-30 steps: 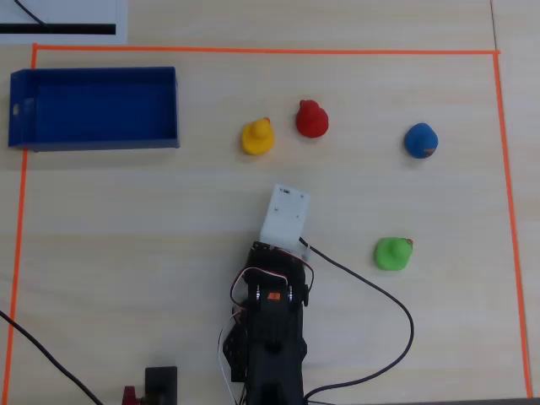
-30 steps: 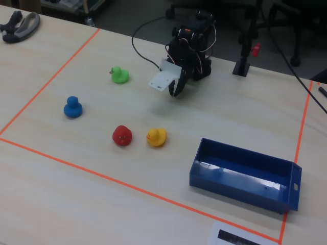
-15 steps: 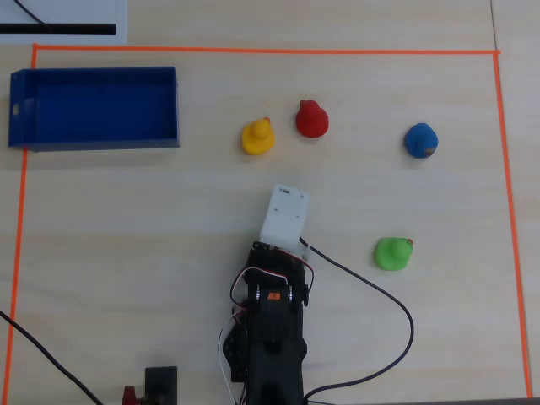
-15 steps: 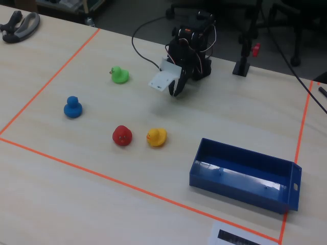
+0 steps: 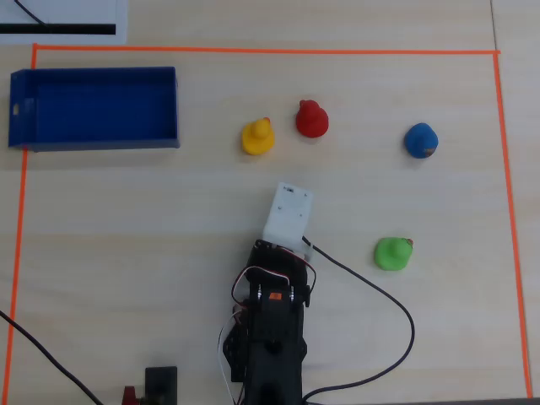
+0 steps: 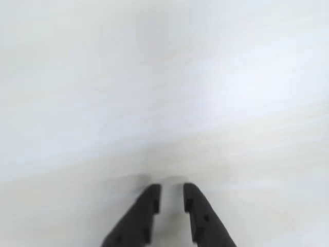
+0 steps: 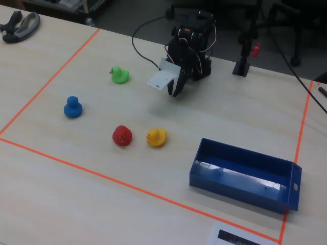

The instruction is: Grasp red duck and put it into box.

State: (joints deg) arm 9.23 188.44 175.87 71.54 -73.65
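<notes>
While nothing is gripped, the gripper (image 6: 171,198) is seen in the wrist view with its two dark fingers (image 6: 141,216) nearly parallel, a narrow gap left between the tips and only pale table surface (image 6: 164,77) behind them.

Items as laid out in the overhead view, taken from the white wrist block (image 5: 287,218):
- red duck (image 5: 311,119) — at about 12 o'clock, upright on the table, well apart from the arm; also shown in the fixed view (image 7: 122,135).
- yellow duck (image 5: 257,137) — at about 11 o'clock, just beside the red duck, not touching.
- blue duck (image 5: 420,140) — at about 2 o'clock, near the orange tape line (image 5: 504,169).
- green duck (image 5: 392,252) — at about 4 o'clock.
- box (image 5: 20,110) — at about 10 o'clock, in the taped area's corner, interior bare, a small white mark on its short end.

The black arm (image 5: 270,337) is seated at 6 o'clock, a black cable (image 5: 380,295) looped beside it.
</notes>
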